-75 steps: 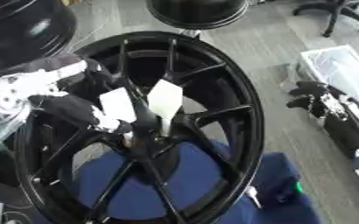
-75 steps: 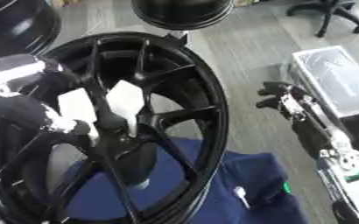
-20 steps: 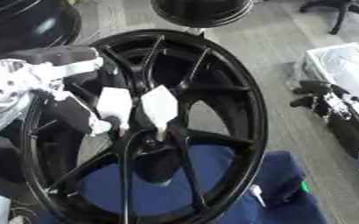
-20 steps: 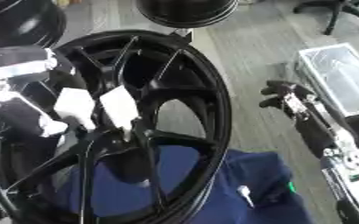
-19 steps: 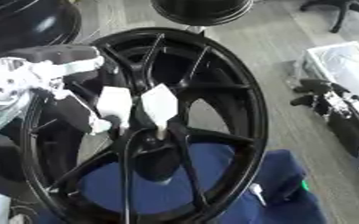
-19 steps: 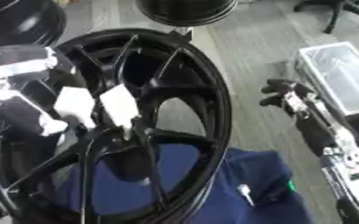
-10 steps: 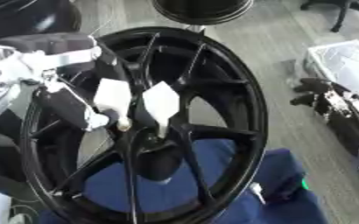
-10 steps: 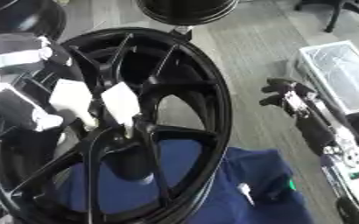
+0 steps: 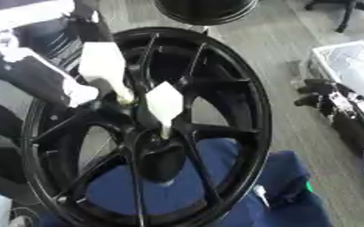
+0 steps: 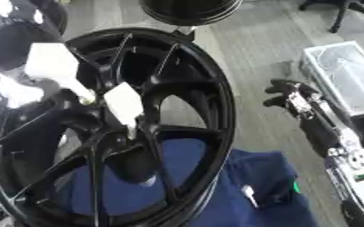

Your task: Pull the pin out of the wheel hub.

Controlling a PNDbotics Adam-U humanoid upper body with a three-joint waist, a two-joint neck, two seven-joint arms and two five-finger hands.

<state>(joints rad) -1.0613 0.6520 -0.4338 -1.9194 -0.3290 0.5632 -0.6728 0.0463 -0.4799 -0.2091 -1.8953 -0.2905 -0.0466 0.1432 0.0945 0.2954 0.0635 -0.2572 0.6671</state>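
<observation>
A large black spoked wheel (image 9: 239,93) lies over a blue cloth (image 9: 290,177), its hub (image 9: 150,137) low in the middle. My left hand (image 9: 104,66) comes in from the upper left, and it holds a pin by its white block head, up and to the left of the hub. A second pin with a white block head stands lower, at the hub. The yellowish tip of the held pin shows, clear of the hub. My right hand (image 10: 294,99) rests at the right beside the wheel, black, with its fingers relaxed.
A second black rim (image 9: 204,9) stands beyond the wheel at the top. A white box (image 9: 348,66) sits on the grey floor at the right, with an office chair base (image 9: 348,9) above it. One more dark wheel shows at the upper left.
My left hand has risen up and to the left from the hub. The view has also shifted. The right hand has stayed in place.
</observation>
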